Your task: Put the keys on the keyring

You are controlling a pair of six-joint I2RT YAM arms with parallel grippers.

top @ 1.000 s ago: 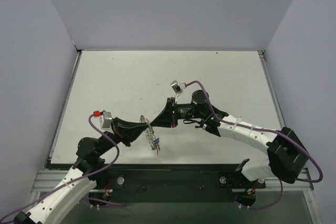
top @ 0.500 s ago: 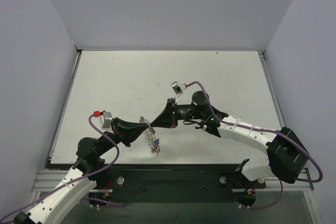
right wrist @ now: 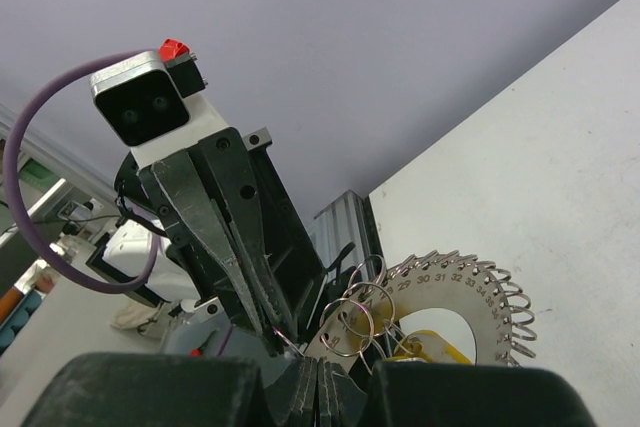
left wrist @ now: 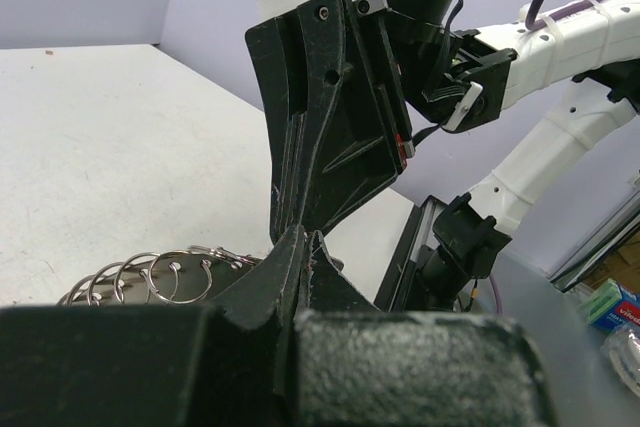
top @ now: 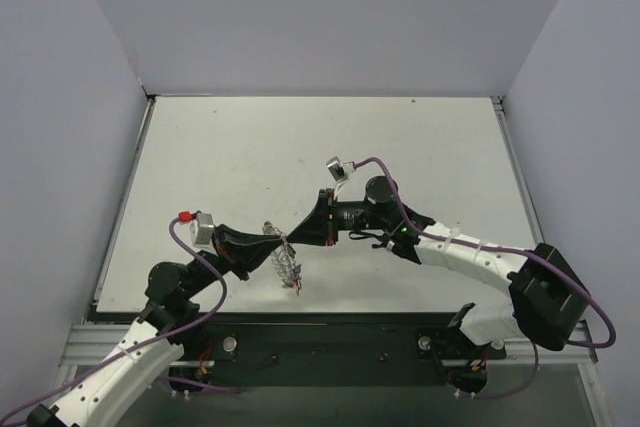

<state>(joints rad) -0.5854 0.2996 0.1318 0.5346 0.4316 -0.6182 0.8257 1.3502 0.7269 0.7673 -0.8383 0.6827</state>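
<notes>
The keyring (top: 281, 259) is a silvery numbered disc rimmed with small wire loops, and it hangs above the table's near edge. My left gripper (top: 280, 241) and right gripper (top: 296, 238) meet tip to tip at its top, both shut. In the right wrist view the keyring (right wrist: 470, 297) runs down to my right gripper (right wrist: 318, 375), which pinches its end. The left gripper (right wrist: 262, 319) nips a thin loop there. A yellow key head (right wrist: 432, 349) hangs behind the disc. More keys (top: 297, 285), blue and red, dangle below. In the left wrist view my left gripper (left wrist: 303, 243) touches the right fingers (left wrist: 330, 137), with the keyring (left wrist: 150, 277) at its left.
The white table (top: 250, 147) stretches beyond the arms, with pale walls on three sides. A metal rail (top: 330, 319) runs along the near edge just under the hanging keys.
The keyring and the joined fingertips have stayed nearly in place. Both grippers have stayed shut.
</notes>
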